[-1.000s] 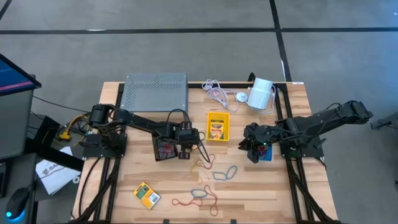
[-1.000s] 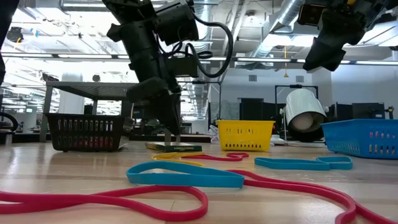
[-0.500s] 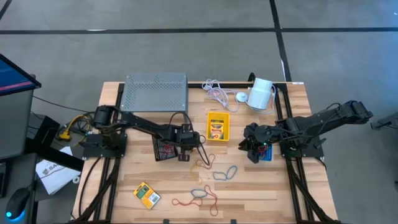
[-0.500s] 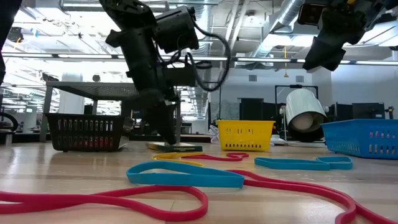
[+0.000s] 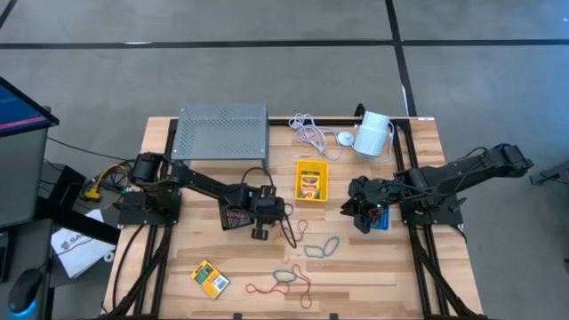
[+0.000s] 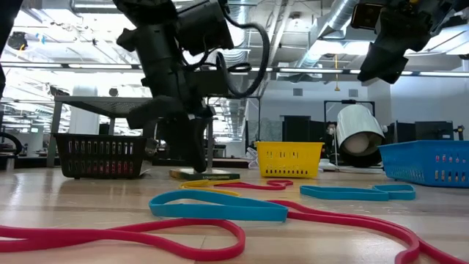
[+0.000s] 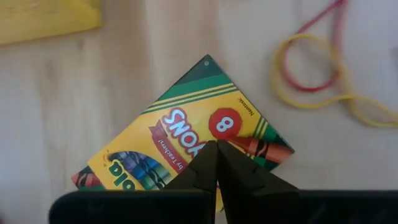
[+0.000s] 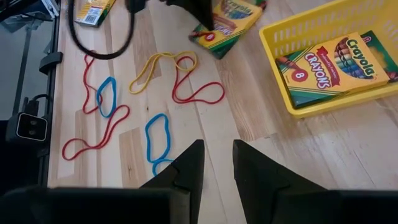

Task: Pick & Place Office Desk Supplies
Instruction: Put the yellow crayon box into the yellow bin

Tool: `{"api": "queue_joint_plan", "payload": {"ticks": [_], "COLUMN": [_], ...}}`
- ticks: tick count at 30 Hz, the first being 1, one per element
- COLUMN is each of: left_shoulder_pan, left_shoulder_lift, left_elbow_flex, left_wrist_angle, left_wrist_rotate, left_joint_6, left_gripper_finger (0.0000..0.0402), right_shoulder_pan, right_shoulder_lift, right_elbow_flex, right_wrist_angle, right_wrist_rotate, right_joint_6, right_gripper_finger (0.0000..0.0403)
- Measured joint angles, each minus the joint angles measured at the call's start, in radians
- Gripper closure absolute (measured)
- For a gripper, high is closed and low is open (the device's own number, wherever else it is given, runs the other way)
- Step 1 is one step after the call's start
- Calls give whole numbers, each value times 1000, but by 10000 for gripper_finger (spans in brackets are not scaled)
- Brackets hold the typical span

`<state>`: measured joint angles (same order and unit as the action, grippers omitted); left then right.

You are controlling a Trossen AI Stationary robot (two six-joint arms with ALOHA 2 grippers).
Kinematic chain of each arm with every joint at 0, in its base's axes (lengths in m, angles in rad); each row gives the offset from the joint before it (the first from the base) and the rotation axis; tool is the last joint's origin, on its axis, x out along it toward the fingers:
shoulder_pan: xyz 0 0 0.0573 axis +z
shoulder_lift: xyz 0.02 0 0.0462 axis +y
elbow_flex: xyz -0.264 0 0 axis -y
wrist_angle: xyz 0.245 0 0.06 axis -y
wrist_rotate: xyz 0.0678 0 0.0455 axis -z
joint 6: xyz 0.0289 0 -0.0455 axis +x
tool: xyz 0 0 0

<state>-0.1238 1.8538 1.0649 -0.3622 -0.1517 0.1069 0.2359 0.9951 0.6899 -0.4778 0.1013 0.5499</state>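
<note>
A yellow-green crayon box (image 7: 186, 140) lies flat on the table near the yellow (image 7: 311, 93) and red (image 7: 317, 37) rubber-band loops. My left gripper (image 7: 216, 149) is shut and points steeply down at the box's top, beside the black bin (image 5: 233, 213). My right gripper (image 8: 217, 152) hangs open and holds nothing, high above the blue bin (image 6: 429, 161). The yellow bin (image 5: 311, 169) holds another crayon box (image 8: 323, 65). A third box (image 5: 210, 278) lies near the front left. Blue loops (image 5: 322, 247) and a red loop (image 5: 280, 286) lie toward the front. My left gripper's shut fingertips (image 6: 199, 165) come from above, slanting down at the printed top face (image 7: 211, 134) of the crayon box, near its middle. The box lies flat on the table. I cannot tell whether the tips touch it.
A grey perforated stand (image 5: 222, 131) fills the far left of the table. A white cable (image 5: 307, 129) and a white cylinder (image 5: 373, 133) lie at the far right. Bare wood shows at the front right.
My left gripper has moved toward the table's near edge and sunk a little, coming down over the crayon box. The right arm has kept still.
</note>
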Motion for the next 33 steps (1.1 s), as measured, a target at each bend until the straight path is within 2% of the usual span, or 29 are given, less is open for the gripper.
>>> {"api": "queue_joint_plan", "payload": {"ticks": [9, 19, 24, 29, 33], "left_shoulder_pan": [-72, -75, -53, 14, 69], "left_shoulder_lift": [2, 1, -50, -121, -129], "left_elbow_flex": [10, 52, 68, 69, 69], "left_wrist_angle": [26, 2, -77, -157, -253], "left_wrist_rotate": [15, 3, 2, 4, 68], "left_joint_6": [-39, -42, -44, -139, -212], "left_gripper_finger": [398, 392, 346, 283, 251], "right_shoulder_pan": [0, 0, 0, 0, 11], "right_shoulder_lift": [0, 0, 0, 0, 0], "right_elbow_flex": [0, 0, 0, 0, 0], "right_wrist_angle": [0, 0, 0, -1, -6], "right_wrist_rotate": [0, -28, -30, -31, -30], "right_joint_6": [0, 1, 1, -6, -14], "right_gripper_finger": [322, 322, 322, 322, 322]}}
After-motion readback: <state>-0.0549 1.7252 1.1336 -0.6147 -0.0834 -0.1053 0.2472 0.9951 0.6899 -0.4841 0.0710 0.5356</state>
